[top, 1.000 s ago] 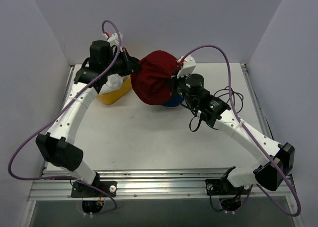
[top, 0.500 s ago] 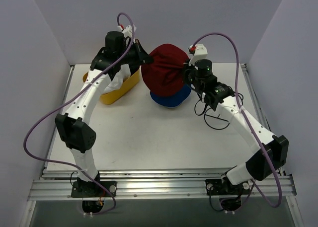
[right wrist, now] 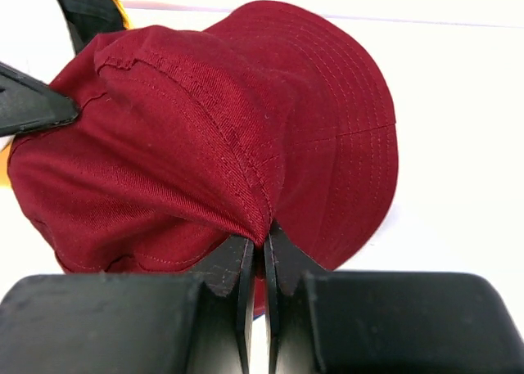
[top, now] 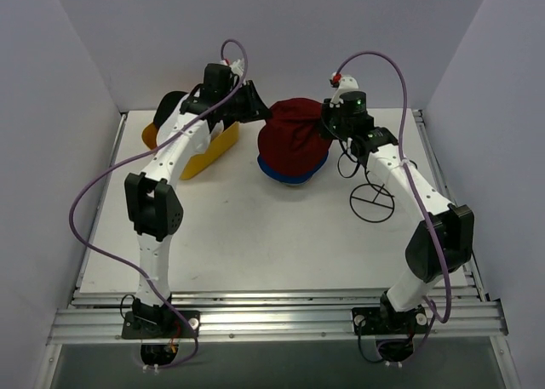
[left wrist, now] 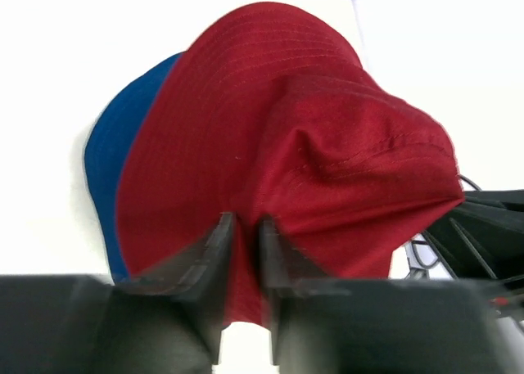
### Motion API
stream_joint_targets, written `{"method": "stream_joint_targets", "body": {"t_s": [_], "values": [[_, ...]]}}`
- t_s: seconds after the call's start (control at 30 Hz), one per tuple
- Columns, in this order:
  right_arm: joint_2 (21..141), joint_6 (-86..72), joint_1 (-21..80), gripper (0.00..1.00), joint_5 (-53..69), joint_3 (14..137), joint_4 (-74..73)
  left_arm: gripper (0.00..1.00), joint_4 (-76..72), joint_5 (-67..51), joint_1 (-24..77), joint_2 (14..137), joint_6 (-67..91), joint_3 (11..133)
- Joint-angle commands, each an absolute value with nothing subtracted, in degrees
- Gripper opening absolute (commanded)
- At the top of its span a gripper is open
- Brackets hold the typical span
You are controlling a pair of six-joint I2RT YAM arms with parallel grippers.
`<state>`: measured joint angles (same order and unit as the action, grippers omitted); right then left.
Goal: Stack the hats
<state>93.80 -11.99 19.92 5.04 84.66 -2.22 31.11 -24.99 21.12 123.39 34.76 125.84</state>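
Note:
The maroon bucket hat (top: pixel 292 138) hangs stretched between both grippers, draped over the blue bucket hat (top: pixel 289 172) on the table at the back middle. My left gripper (top: pixel 266 110) is starting to open on the maroon hat's left brim; its wrist view shows the maroon hat (left wrist: pixel 286 145) pinched between the jaws and the blue hat (left wrist: pixel 115 145) beneath. My right gripper (top: pixel 324 123) is shut on the right brim, seen pinched in its wrist view (right wrist: pixel 246 145). The white hat, the black cap and the red cap do not show clearly.
A yellow plastic basket (top: pixel 204 155) lies tipped at the back left beside the left arm. A thin black wire dome frame (top: pixel 372 199) stands right of the hats, under the right arm. Purple cables loop off both arms.
Both grippers have carried the maroon hat to the right, and lowered it onto the blue hat.

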Motion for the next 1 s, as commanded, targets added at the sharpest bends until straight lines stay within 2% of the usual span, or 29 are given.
{"method": "stream_joint_targets", "body": {"t_s": [0.0,0.03,0.07,0.1,0.2,0.37,0.5,0.77,0.97], "values": [[94.30,-12.22,17.93,0.00,5.53,87.89,-3.43,0.35,32.96,-23.64,19.69,123.58,32.52,129.81],[94.48,-12.39,17.58,0.02,6.06,88.15,-3.51,0.39,32.70,-23.47,19.60,123.05,32.00,128.68],[94.48,-12.48,16.88,0.09,6.67,88.33,-3.52,0.46,30.87,-23.29,19.51,122.35,31.30,127.19],[94.31,-12.57,16.35,0.14,8.85,88.42,-3.43,0.57,29.37,-22.94,19.25,119.99,31.20,125.26],[93.34,-14.15,13.72,0.27,13.78,88.51,-2.64,0.70,22.43,-21.45,17.85,114.46,31.38,116.04],[91.58,-18.00,9.76,0.38,19.06,86.93,1.56,0.71,14.26,-23.20,15.82,109.78,32.43,103.74],[94.04,-21.44,5.98,0.39,25.92,86.74,4.48,0.71,7.84,-26.45,16.17,108.28,32.52,96.88],[99.83,-27.06,1.59,0.45,34.53,87.27,9.93,0.72,-3.85,-30.49,16.70,107.93,34.27,88.78],[107.12,-28.83,1.06,0.50,36.74,94.03,7.74,0.73,-8.79,-31.47,16.79,108.28,35.51,84.56]]}}
